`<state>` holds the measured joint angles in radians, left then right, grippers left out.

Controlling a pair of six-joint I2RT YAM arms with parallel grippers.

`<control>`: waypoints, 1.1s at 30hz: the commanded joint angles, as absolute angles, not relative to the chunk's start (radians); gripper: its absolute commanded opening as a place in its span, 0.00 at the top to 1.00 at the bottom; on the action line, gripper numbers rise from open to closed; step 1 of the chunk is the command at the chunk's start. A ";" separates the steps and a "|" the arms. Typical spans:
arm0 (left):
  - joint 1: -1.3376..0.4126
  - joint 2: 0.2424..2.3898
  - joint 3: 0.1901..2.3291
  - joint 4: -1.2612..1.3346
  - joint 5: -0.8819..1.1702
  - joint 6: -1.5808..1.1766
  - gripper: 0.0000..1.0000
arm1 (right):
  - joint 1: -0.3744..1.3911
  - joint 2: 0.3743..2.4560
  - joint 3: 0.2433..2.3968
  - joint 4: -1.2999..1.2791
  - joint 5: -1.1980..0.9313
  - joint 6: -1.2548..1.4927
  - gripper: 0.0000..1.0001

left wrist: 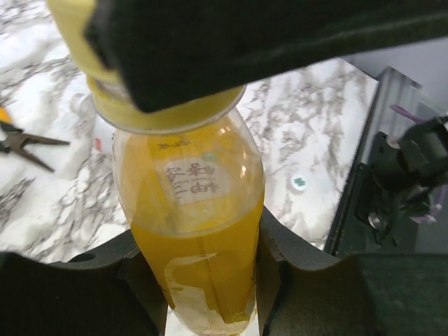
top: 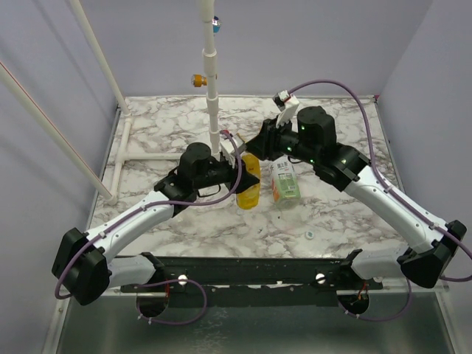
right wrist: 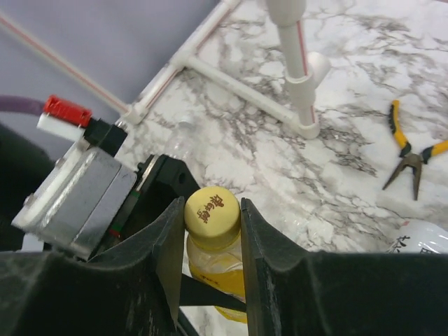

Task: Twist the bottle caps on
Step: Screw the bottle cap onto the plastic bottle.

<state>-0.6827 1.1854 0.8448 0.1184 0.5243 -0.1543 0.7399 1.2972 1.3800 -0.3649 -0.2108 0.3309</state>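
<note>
Here the left gripper (left wrist: pixel 210 294) is clamped on the yellow bottle (left wrist: pixel 196 231) at mid-table, just beside the clear bottle (top: pixel 285 184), and the right gripper (right wrist: pixel 211 217) pinches the yellow cap (right wrist: pixel 211 208) sitting on its neck. Danger here: if that cap sits crooked, turning could cross-thread it, or the 2 fingers (right wrist: pixel 262 238) could slip round the smooth cap without turning it. A hard twist could also spin the bottle in the left grip.

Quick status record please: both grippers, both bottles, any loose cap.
left gripper: shut on yellow bottle
right gripper: shut on yellow cap, which sits atop the yellow bottle
clear bottle: beside the yellow bottle, ungripped
white cap: loose on table, nearer the arm bases
pliers: on table, untouched
</note>
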 commanded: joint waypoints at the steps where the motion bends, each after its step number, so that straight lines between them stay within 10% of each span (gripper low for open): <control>1: -0.726 1.197 0.943 0.172 0.259 -0.118 1.00 | 0.809 1.366 1.397 -0.494 0.066 0.399 0.72; 17: -0.811 1.237 0.967 0.181 0.026 -0.089 1.00 | 0.864 1.435 1.453 -0.476 0.285 0.518 0.66; 33: -0.772 1.200 0.891 0.148 0.104 -0.128 1.00 | 0.864 1.360 1.483 -0.436 0.216 0.446 0.30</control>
